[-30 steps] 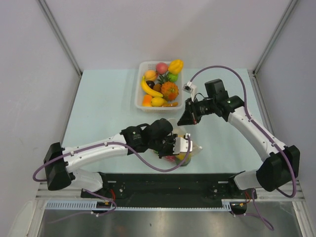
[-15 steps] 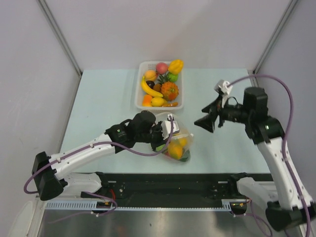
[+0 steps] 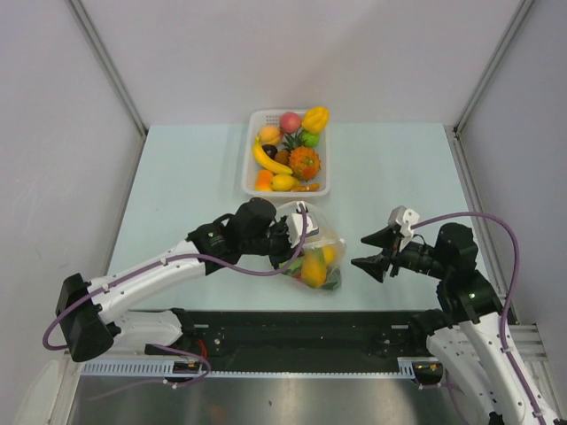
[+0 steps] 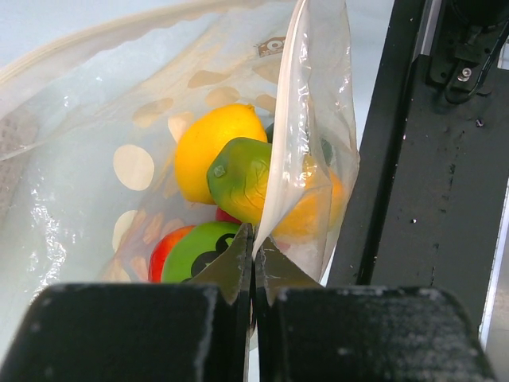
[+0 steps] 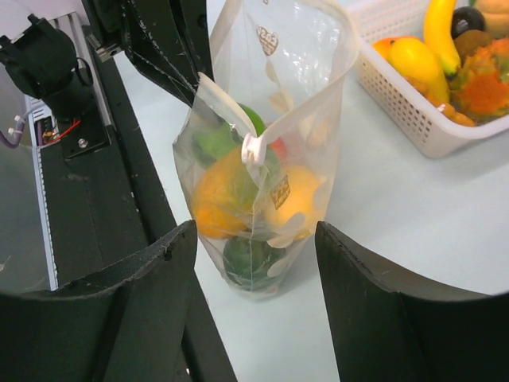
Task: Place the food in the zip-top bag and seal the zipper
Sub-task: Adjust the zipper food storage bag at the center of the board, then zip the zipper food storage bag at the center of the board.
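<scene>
The zip-top bag (image 3: 316, 254) stands near the table's front edge with several pieces of food inside: a yellow lemon (image 4: 213, 146), a green piece (image 4: 238, 177) and orange and red ones. My left gripper (image 3: 296, 232) is shut on the bag's upper edge (image 4: 280, 159). A pale zipper strip (image 4: 119, 41) runs along the mouth, and its white slider (image 5: 253, 149) shows in the right wrist view. My right gripper (image 3: 359, 251) hangs open just right of the bag, apart from it; the bag (image 5: 262, 191) shows between its fingers (image 5: 151, 302).
A white slotted basket (image 3: 249, 173) at the back middle holds more toy food, among it a banana (image 3: 268, 160) and a peach (image 3: 290, 121). The black base rail (image 3: 301, 329) runs along the near edge, close in front of the bag.
My right gripper has let go at the bag's mouth, opened, and drawn back towards the near right. The left gripper, still shut, has shifted the bag slightly.
</scene>
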`<state>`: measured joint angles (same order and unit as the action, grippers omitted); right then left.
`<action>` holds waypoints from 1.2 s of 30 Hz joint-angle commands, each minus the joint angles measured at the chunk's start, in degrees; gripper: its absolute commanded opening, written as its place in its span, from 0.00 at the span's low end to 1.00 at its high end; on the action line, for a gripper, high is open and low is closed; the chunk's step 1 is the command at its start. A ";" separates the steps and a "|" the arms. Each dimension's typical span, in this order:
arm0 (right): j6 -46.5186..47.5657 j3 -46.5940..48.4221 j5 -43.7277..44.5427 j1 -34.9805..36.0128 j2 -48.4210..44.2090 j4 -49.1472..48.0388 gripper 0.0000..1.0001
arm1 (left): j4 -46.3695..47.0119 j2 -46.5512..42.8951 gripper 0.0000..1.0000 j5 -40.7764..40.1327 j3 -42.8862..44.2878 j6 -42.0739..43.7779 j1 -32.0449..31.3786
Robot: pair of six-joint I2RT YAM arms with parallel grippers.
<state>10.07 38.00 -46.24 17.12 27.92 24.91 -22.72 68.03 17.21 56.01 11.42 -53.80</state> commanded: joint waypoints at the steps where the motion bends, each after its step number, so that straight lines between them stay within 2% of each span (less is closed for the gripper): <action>1: -0.75 -1.70 2.64 3.35 1.17 -10.40 0.65 | 1.98 -1.41 0.00 1.60 -0.37 -1.22 0.54; 6: -0.05 -3.72 6.15 8.87 2.66 -15.05 0.65 | 2.07 -1.76 0.00 1.68 -0.81 -1.22 0.63; 12: 2.85 -3.46 10.90 13.19 5.74 -16.47 0.53 | 2.24 -1.41 0.00 2.21 -0.02 -1.22 0.63; 15: 3.73 -3.46 11.34 13.29 6.79 -16.29 0.40 | 2.15 -1.50 0.00 2.39 0.07 -0.96 0.63; 21: 4.44 -3.72 14.06 13.37 6.88 -16.12 0.02 | 1.72 -1.85 0.00 2.56 0.15 -0.52 0.63; 23: 4.70 -3.63 14.42 13.37 6.62 -15.86 0.00 | 1.01 -2.37 0.12 3.35 0.50 0.79 0.71; 24: 5.05 -3.46 14.51 13.37 6.53 -15.68 0.00 | 0.75 -2.81 0.21 3.79 1.29 1.67 0.63; 25: 5.23 -3.46 14.42 13.37 6.36 -15.50 0.00 | 0.31 -3.08 0.37 4.40 1.91 4.20 0.63; 27: 5.84 -3.28 13.55 13.37 5.65 -15.15 0.00 | 0.05 -4.31 0.48 6.42 4.27 7.37 0.63; 28: 6.63 -3.28 13.11 13.37 5.39 -14.98 0.00 | 0.57 -4.66 0.58 6.60 4.98 9.91 0.63; 31: 7.69 -2.76 12.05 13.46 4.86 -14.27 0.00 | 2.24 -4.66 0.67 7.83 7.97 14.92 0.63; 36: 7.86 -1.96 11.96 13.46 5.12 -14.27 0.00 | 1.11 1.38 0.70 11.43 14.99 18.55 0.28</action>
<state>16.40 34.06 -33.67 30.28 33.43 12.32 -22.57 65.65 23.75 64.49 24.16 -53.49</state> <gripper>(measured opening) 0.009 0.702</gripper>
